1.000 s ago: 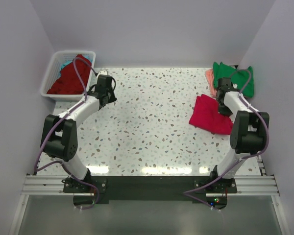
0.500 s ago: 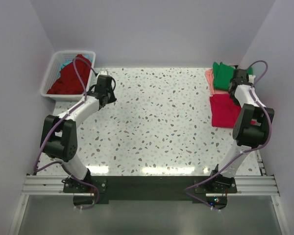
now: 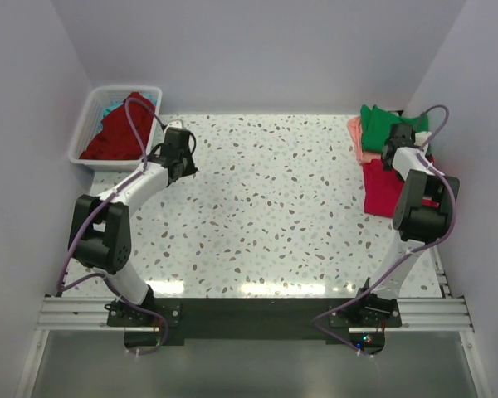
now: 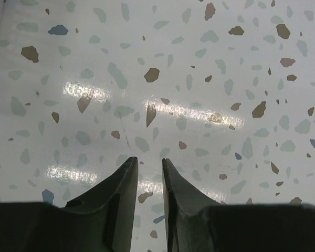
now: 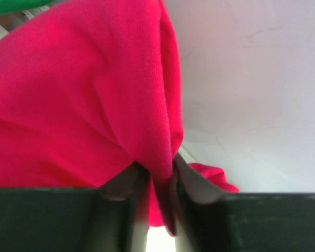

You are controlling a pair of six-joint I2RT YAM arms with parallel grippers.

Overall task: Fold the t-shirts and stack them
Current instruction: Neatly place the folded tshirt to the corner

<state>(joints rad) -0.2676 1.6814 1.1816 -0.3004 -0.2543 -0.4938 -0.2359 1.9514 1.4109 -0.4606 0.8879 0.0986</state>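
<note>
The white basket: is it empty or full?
Not empty: a dark red t-shirt lies heaped in the basket, with teal cloth showing beside it.

Top view bright, evenly lit from above, sharp; glare streaks on the table (image 3: 257, 207) along its lower edge, only soft shadows. Left wrist view sharp, two glare bands across mid-frame. Right wrist view soft: crimson-pink t-shirt (image 5: 84, 94) fills the left, blurred; overexposed patch at bottom centre.

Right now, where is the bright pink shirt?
In the top view the crimson-pink t-shirt lies at the right edge of the table, just nearer than the green t-shirt, with a fold between the right gripper's opening fingers.
</note>
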